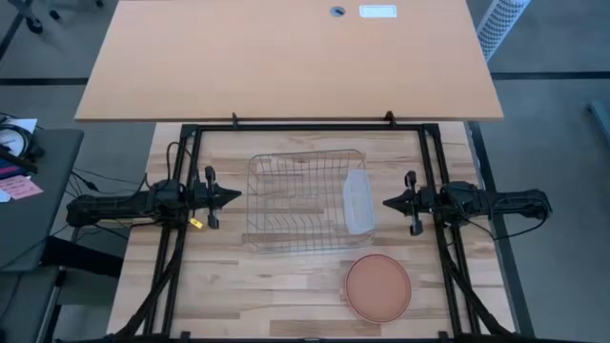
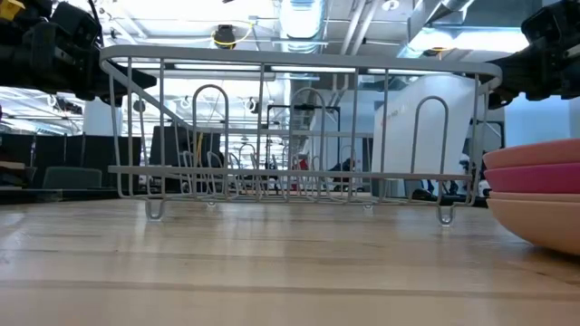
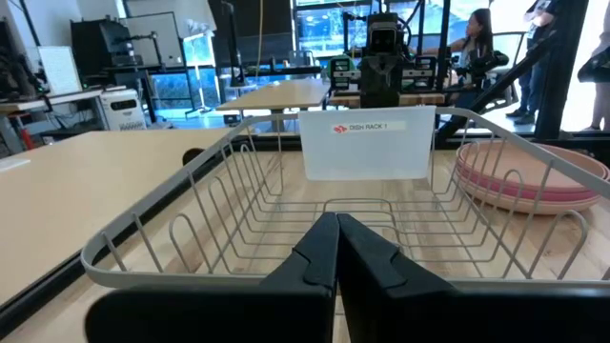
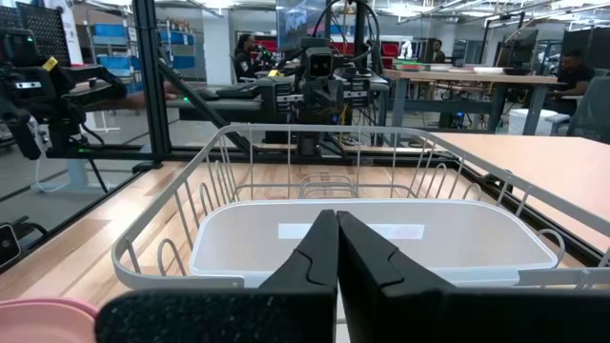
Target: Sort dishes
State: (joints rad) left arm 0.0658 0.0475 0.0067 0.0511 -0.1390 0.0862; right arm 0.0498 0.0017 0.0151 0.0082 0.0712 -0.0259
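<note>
A stack of round plates (image 1: 378,285), salmon-orange on top, rests flat on the table near the front edge, right of the middle. The low view (image 2: 535,195) shows salmon, magenta and pale layers; the left wrist view (image 3: 529,171) also shows the stack. A wire rack (image 1: 305,202) stands mid-table with a translucent tub (image 1: 356,200) at its right end. My left gripper (image 1: 238,197) is shut, level, just left of the rack. My right gripper (image 1: 386,202) is shut, level, just right of it. Both are empty.
The tub carries a label (image 3: 367,127) and shows in the right wrist view (image 4: 372,238). A larger tabletop (image 1: 286,57) lies beyond the far edge. Bare wood lies in front of the rack (image 1: 267,286). People show in the room behind.
</note>
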